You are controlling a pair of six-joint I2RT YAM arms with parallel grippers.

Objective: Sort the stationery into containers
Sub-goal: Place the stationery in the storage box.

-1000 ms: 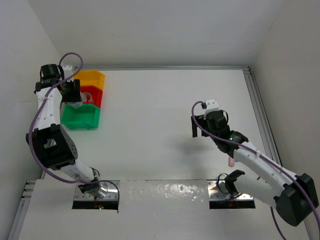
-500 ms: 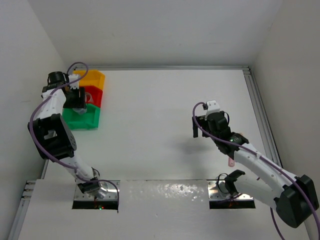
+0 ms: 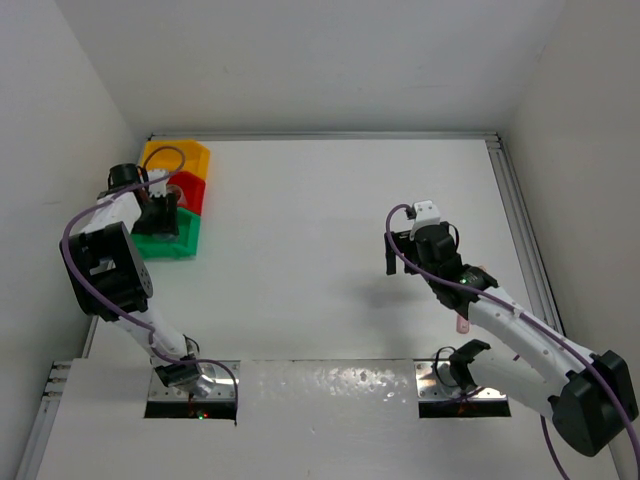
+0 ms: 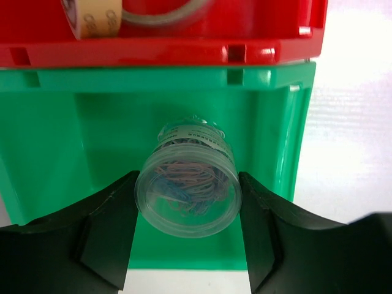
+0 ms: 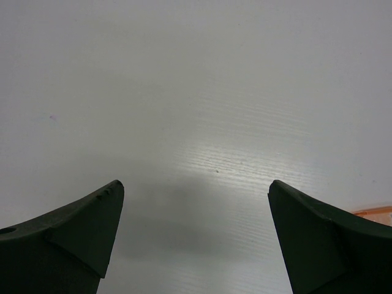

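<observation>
Clear jar (image 4: 187, 187), seemingly of paper clips, sits pinched in left gripper (image 4: 187, 205) over green bin (image 4: 43, 141); right gripper (image 5: 195, 196) gapes wide

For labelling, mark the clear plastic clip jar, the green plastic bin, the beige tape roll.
clear plastic clip jar (image 4: 187, 196): left wrist, near end.
green plastic bin (image 4: 297, 135): left wrist, right wall.
beige tape roll (image 4: 92, 18): left wrist, outer band.

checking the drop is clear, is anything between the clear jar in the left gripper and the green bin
Nothing visible. The left gripper holds the clear jar over the green bin, whose inside shows bare green around it; the patch behind the jar is hidden.
</observation>
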